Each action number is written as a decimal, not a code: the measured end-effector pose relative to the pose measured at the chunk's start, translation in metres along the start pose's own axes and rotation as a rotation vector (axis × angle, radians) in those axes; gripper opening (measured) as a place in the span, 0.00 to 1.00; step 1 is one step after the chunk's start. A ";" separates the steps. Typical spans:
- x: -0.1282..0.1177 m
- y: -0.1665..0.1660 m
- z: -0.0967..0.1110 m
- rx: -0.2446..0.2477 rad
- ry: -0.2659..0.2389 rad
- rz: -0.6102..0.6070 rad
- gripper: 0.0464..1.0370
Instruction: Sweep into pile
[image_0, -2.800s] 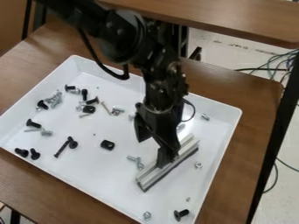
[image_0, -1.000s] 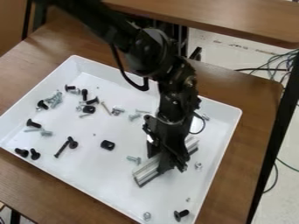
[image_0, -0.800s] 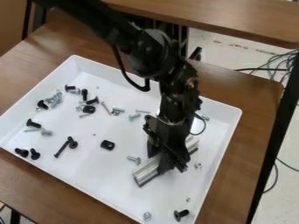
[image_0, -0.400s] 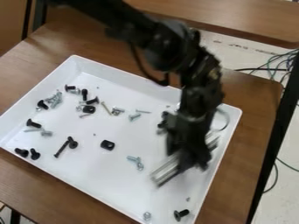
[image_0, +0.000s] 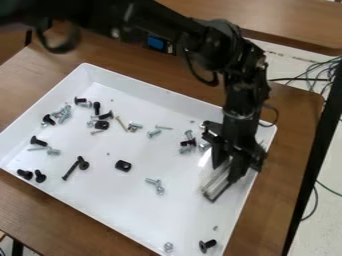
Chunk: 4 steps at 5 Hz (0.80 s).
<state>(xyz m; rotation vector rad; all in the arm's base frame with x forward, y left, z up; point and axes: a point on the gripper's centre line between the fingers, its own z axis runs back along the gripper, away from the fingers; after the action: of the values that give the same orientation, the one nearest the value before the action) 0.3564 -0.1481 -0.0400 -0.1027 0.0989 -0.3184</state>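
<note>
Now farther right than before, the pincer (image_0: 228, 171) sits clamped on the metal bar (image_0: 215, 187) inside the tray's (image_0: 110, 192) right side, likely lining up a sweep that calls for pushing loose screws (image_0: 189, 143) left.

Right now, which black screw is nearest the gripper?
The black screw among silver screws, just image-left of the gripper; all other black ones lie farther off.

The camera looks from above the near side, facing down at a slant over the white tray (image_0: 100, 192) and the brown tabletop (image_0: 294, 135). It is quite near: the tray takes most of the view, its near corner is cut, and floor (image_0: 324, 170) shows at right.
</note>
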 end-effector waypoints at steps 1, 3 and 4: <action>0.003 0.021 -0.005 -0.044 0.003 0.138 0.31; -0.011 0.072 -0.005 -0.064 0.018 0.307 0.31; -0.023 0.109 -0.005 -0.046 0.022 0.379 0.31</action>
<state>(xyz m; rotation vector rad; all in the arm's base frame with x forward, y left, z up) 0.3678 -0.0388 -0.0554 -0.1241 0.1445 0.0609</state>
